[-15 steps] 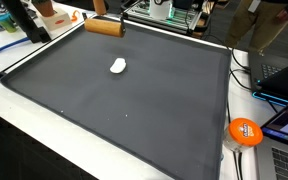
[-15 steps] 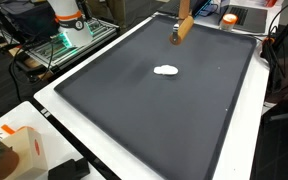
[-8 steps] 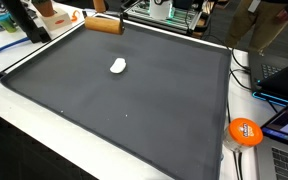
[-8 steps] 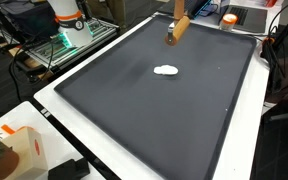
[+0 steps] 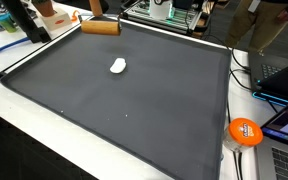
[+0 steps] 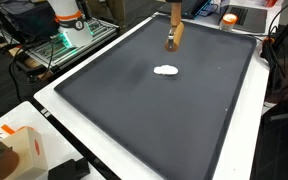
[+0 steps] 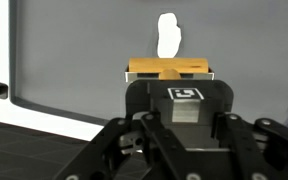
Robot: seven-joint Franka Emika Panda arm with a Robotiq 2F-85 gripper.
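My gripper (image 7: 169, 78) is shut on a brown wooden roller (image 7: 169, 68), held just above the far edge of a dark grey mat (image 5: 134, 105). In both exterior views only the handle shows above the roller (image 5: 101, 27) (image 6: 173, 38). A small white lump (image 5: 118, 66) lies on the mat near its middle, apart from the roller. It also shows in the exterior view (image 6: 166, 70) and in the wrist view (image 7: 167, 35), beyond the roller.
An orange round object (image 5: 245, 131) lies off the mat's corner beside laptops (image 5: 284, 80). A white and orange robot base (image 6: 66, 20) and a cable rack stand beyond the mat. A white box (image 6: 24, 148) sits at the table's near corner.
The gripper has carried the wooden roller a little sideways along the mat's far edge. The white lump has not moved.
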